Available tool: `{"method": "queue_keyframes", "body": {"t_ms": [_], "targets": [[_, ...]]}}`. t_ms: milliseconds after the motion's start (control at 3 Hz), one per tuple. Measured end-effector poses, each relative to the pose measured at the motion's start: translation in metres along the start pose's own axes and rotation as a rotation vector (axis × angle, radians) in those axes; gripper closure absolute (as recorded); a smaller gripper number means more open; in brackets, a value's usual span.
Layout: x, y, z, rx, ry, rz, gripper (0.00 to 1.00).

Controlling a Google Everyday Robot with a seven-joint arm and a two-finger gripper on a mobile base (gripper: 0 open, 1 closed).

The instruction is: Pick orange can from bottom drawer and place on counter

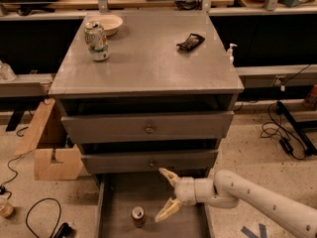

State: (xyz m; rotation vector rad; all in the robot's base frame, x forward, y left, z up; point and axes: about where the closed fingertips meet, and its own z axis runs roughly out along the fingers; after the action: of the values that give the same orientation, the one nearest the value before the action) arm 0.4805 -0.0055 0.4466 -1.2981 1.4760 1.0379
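A cardboard box (49, 150) sits on the floor at the left edge, beside the cabinet and out of the way. On the counter (148, 66), in the upper left of the frame, a green can (96, 41) stands upright with a pale bowl (110, 23) just behind it. A dark packet (190, 41) lies toward the upper right. The bare stretch between them looks like the natural spot for a set-down. Below, two shallow drawers (148, 129) are partly open. The bottom drawer (124, 187) is pulled out at bottom centre, which is why its floor is reachable from above and in front. The orange can (138, 216) stands upright on that floor, left of centre and apart from the side walls. Just right of it the hand (160, 195) hangs low inside the drawer, fingers (167, 175) spread wide and holding nothing. Its opening is turned leftward toward the orange can, so it looks lined up for a sideways grasp. The lower finger is near the orange can and seems not to touch it. The arm (257, 202) reaches in from the lower right, keeping the drawer front unobstructed.
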Motion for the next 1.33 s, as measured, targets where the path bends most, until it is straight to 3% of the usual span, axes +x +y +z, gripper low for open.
{"method": "queue_keyframes", "body": {"t_ms": [333, 1000, 1333], "targets": [[0.031, -0.006, 0.037, -0.031, -0.029, 0.000, 0.00], [0.133, -0.003, 0.110, -0.078, 0.005, -0.071, 0.00], [0.133, -0.003, 0.110, -0.079, 0.005, -0.071, 0.00]]}}
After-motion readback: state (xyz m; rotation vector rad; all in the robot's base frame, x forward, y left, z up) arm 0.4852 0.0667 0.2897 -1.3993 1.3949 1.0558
